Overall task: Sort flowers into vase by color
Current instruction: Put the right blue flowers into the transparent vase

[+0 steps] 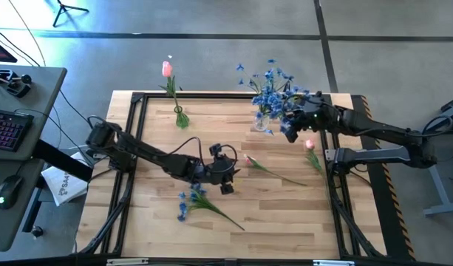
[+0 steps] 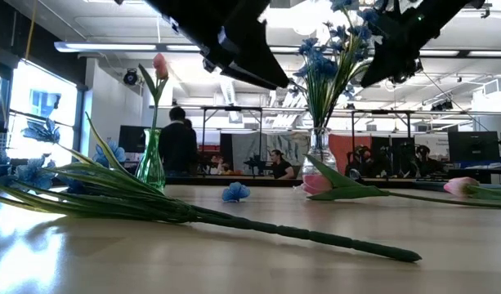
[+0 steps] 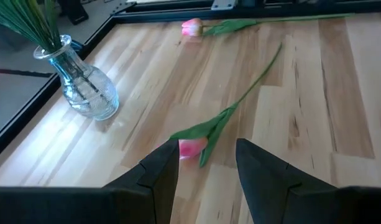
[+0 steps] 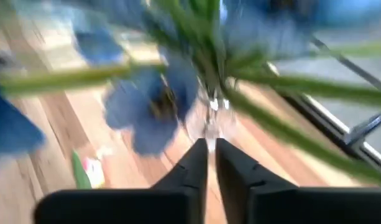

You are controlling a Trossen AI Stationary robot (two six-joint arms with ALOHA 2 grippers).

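Left gripper [image 3: 206, 165]: half open, empty, hovering over mid-worktop, high above a pink tulip [image 3: 191, 148] bud lying just beyond its fingers.
Right gripper [image 4: 210, 149]: nearly closed, empty, at the clear vase [image 1: 264, 122] of blue sprays [image 1: 274, 89] near the far edge, right of middle.
Other flowers: second tulip [image 1: 310, 145] by the right edge; blue spray [image 1: 191, 198] toward the near edge; green vase [image 1: 181, 117] with one tulip, far left.
Handling: likely light, springy stem, soft bud; best pinched on the stem just behind the bud.

Pink tulip buds [image 3: 191, 148]; blue blossom sprays [image 1: 274, 89]; green stems; clear glass vase [image 3: 84, 84]; pale striped wood table [image 1: 285, 207].
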